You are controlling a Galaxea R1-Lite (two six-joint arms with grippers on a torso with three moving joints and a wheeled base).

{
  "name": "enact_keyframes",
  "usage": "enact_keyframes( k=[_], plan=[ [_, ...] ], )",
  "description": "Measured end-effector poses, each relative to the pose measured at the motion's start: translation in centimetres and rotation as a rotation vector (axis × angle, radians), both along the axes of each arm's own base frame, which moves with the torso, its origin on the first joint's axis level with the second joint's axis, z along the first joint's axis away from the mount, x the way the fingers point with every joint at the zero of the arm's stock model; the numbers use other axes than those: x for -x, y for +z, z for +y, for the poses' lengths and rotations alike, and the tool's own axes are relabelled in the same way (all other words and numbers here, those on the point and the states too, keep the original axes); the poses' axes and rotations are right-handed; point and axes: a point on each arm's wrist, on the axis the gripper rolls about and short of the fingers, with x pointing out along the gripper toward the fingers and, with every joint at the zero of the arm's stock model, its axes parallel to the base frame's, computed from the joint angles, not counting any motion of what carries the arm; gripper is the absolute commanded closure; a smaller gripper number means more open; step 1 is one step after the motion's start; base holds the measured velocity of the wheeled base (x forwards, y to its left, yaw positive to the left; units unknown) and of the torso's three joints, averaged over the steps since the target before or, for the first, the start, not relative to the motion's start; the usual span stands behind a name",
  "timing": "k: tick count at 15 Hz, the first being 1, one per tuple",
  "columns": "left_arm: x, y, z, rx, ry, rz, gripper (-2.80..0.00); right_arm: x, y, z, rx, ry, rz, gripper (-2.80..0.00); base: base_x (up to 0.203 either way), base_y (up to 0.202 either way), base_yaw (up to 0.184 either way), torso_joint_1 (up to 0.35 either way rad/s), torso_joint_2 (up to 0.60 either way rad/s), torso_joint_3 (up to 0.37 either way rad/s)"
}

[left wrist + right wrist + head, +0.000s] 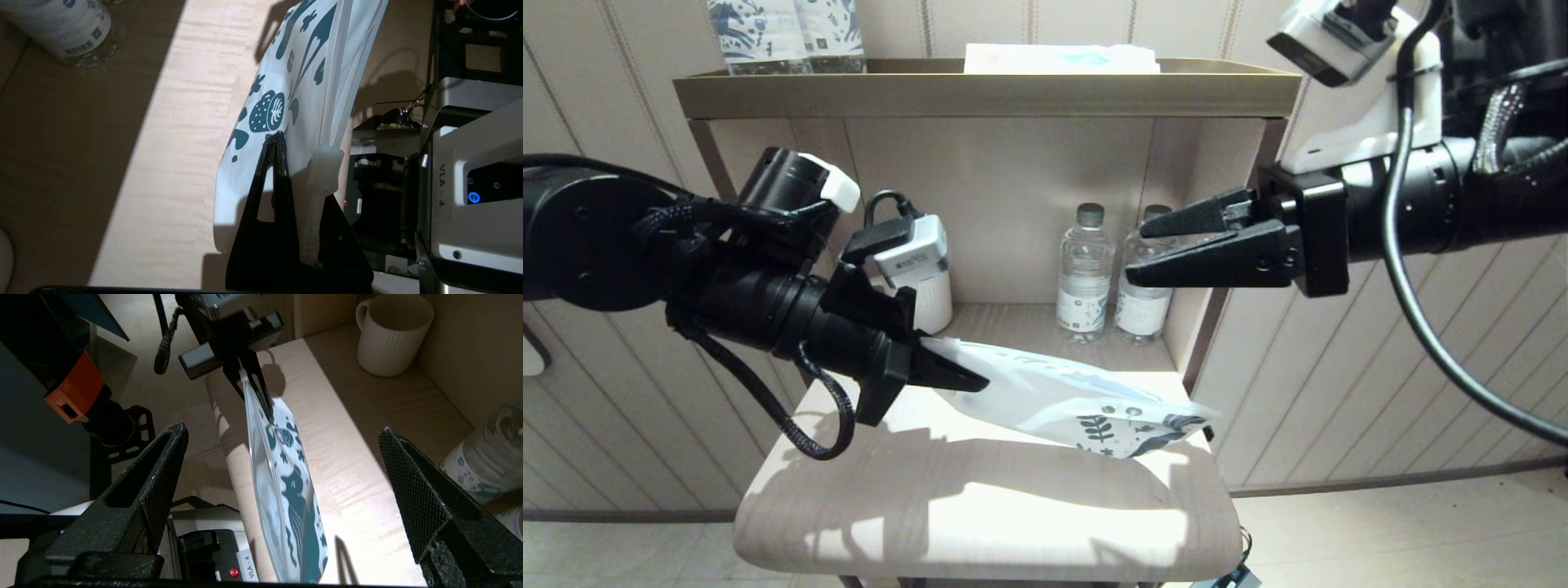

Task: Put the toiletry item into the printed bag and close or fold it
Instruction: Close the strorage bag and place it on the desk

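The printed bag (1062, 400), a white pouch with dark blue leaf print (302, 73), hangs at a slant above the wooden table (980, 506). My left gripper (968, 377) is shut on the bag's plain end, and its printed end points right. In the left wrist view the left gripper (302, 147) pinches the bag edge-on. My right gripper (1143, 249) is open and empty, higher up in front of the water bottles. From the right wrist view the bag (286, 490) lies below and between the right gripper's (282, 432) spread fingers. I cannot make out any toiletry item.
Two clear water bottles (1082, 278) and a white ribbed mug (931, 294) stand in the shelf niche behind the table. On the top shelf sit blue-printed bottles (784, 33) and a flat white-and-blue packet (1062, 57). The robot's base shows beyond the table's edge (470, 196).
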Motion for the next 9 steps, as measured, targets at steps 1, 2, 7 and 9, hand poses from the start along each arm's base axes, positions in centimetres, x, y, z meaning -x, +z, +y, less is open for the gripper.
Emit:
enact_keyframes(
  k=[1,2,7,9],
  plan=[
    [-0.1,0.4,-0.7,-0.003,-0.018,0.002,0.0,-0.1,0.8,0.8,0.008,0.011,-0.01,-2.8,0.0,0.0,0.0,0.0,0.0,0.0],
    [-0.3,0.6,-1.4,-0.006,-0.032,-0.004,0.0,-0.4,1.4,1.6,0.026,0.02,-0.019,-2.8,0.0,0.0,0.0,0.0,0.0,0.0],
    [-1.7,0.1,-3.1,-0.031,-0.042,0.005,0.0,-1.5,-0.6,5.9,0.199,0.077,-0.038,-2.8,0.0,0.0,0.0,0.0,0.0,0.0],
    [-2.1,-0.5,-3.4,-0.036,-0.043,0.016,0.0,-1.9,-1.3,6.4,0.217,0.089,-0.034,-2.8,0.0,0.0,0.0,0.0,0.0,0.0]
  ],
)
